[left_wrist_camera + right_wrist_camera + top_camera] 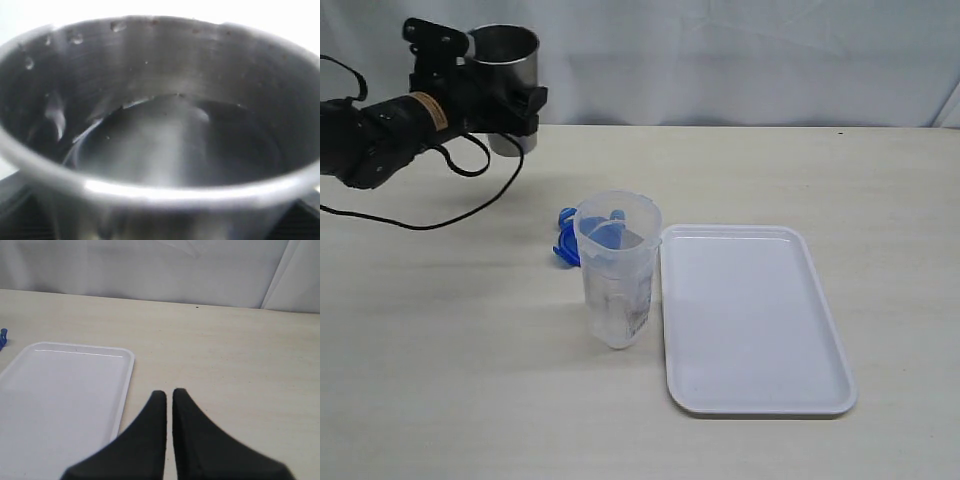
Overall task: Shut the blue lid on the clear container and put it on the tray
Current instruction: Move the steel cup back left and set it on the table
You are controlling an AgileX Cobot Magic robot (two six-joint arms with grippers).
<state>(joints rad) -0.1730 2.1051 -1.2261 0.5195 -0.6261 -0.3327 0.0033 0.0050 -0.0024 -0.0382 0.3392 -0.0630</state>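
Note:
The clear container [618,270] stands upright and uncovered in the middle of the table, just left of the white tray [750,320]. Close behind the container, at its left, the blue lid [565,240] lies on the table, partly hidden by it. My left gripper [505,112] is at the far left back, raised off the table and shut on a grey steel tumbler [506,60]. The tumbler's wet inside [165,125] fills the left wrist view. My right gripper [169,392] is shut on nothing over bare table beside the tray [60,400]; a sliver of the lid [2,337] shows there.
A black cable [450,215] from the left arm loops over the table left of the lid. A pale cloth backdrop [740,60] runs along the table's far edge. The tray holds nothing.

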